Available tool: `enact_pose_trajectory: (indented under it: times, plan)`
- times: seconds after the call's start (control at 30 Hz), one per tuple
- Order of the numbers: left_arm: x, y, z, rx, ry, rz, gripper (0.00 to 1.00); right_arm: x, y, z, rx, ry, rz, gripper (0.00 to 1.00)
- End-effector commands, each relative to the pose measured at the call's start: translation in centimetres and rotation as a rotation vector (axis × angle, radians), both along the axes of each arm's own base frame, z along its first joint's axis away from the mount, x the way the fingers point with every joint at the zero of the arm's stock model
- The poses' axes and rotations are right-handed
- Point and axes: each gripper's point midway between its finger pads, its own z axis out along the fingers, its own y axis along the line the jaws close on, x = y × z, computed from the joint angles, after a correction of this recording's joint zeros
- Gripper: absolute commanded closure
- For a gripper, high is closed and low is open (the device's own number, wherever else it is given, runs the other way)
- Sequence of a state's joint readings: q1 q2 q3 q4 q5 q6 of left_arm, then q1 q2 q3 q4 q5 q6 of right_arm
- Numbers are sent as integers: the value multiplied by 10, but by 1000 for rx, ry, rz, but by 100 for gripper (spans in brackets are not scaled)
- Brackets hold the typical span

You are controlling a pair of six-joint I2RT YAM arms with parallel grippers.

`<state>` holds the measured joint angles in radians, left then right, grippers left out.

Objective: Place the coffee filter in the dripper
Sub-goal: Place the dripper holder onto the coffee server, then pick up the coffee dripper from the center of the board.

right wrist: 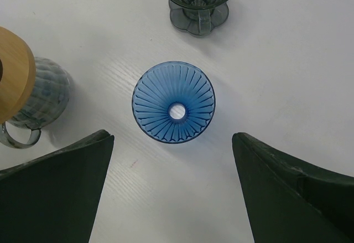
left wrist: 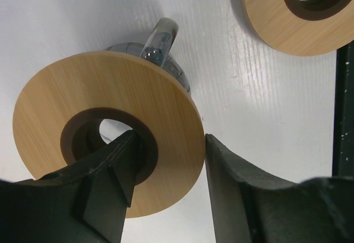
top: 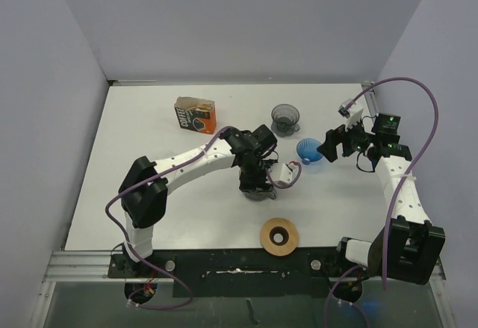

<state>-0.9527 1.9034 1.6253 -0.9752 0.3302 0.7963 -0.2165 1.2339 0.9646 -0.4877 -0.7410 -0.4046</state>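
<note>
My left gripper (left wrist: 170, 138) is opening on a wooden ring (left wrist: 166, 104), one finger through its dark centre hole and the other against its outer rim. The ring rests on a glass carafe (left wrist: 160, 38), near the table's middle (top: 258, 182). My right gripper (right wrist: 172, 136) is open and empty, hovering over a blue ribbed cone dripper (right wrist: 157, 110) that stands on the table (top: 308, 150). A grey glass dripper (top: 285, 118) stands just behind it. No loose coffee filter shows in any view.
An orange coffee filter box (top: 195, 114) stands at the back left. A second wooden ring (top: 279, 236) lies near the front edge and also shows in the left wrist view (left wrist: 276, 16). The carafe (right wrist: 44, 96) sits left of the blue dripper.
</note>
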Motion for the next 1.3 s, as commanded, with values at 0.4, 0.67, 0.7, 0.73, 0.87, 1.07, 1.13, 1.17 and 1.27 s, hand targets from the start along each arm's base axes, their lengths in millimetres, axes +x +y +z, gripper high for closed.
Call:
enact_pose_trajectory:
  times: [0.4, 0.67, 0.7, 0.73, 0.87, 1.07, 1.13, 1.17, 1.27]
  plan:
    - [15, -11, 54, -96, -123, 45, 29, 3, -2, 15, -19, -73, 7, 6]
    - [20, 2, 84, -133, -185, 84, 28, 3, -2, 14, -19, -72, 8, 6]
    - [21, 4, 87, -141, -189, 96, 28, 4, -2, 14, -21, -72, 7, 6]
    - [24, 7, 90, -148, -189, 114, 28, 4, -3, 14, -20, -71, 7, 6]
    - [43, 18, 104, -185, -190, 206, 28, 4, -2, 12, -21, -68, 9, 5]
    - [78, 47, 133, -284, -203, 380, 28, 4, -2, 9, -23, -62, 12, 5]
    - [90, 62, 140, -310, -216, 434, 28, 4, -3, 7, -24, -54, 9, 4]
    - [95, 71, 143, -323, -222, 464, 28, 5, -3, 6, -25, -53, 9, 4]
    - [109, 99, 147, -344, -221, 555, 28, 6, -5, 3, -27, -44, 5, 4]
